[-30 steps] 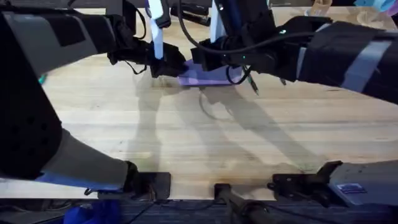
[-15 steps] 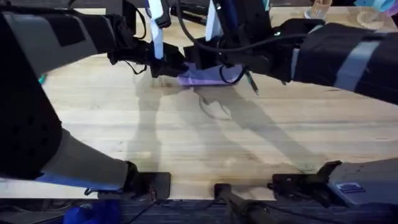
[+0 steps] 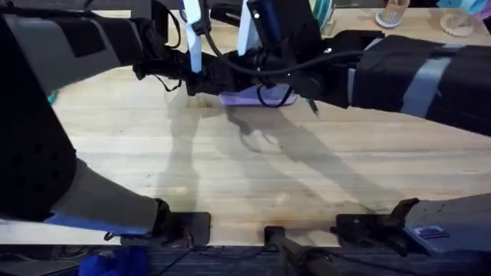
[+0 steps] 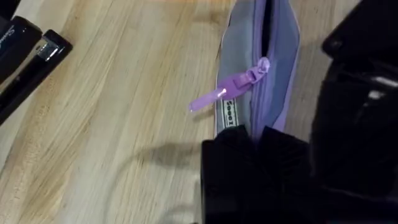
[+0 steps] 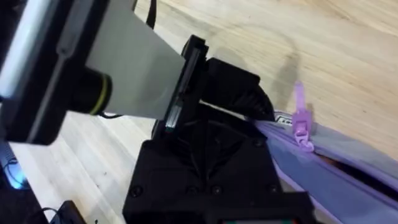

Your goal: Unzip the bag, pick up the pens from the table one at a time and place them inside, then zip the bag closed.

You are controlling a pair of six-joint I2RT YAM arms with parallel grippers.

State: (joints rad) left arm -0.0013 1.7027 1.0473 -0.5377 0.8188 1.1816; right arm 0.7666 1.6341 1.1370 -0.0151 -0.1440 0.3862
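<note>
The lavender bag lies at the far middle of the table. My left gripper is shut on the bag's near end. The purple zipper pull sticks out sideways by the slider, and a dark slit shows beyond it. My right gripper hovers over the bag, its dark bulk just beside the pouch. In the right wrist view the pull and bag lie past my left gripper's black body. A dark pen lies right of the bag.
A black stapler lies on the wood near the bag's left side. Cups stand at the far right edge. A teal item peeks out at the left. The table's near half is bare wood.
My right arm has swung leftward over the bag, covering more of it. The left gripper, the bag and the dark pen have stayed in place.
</note>
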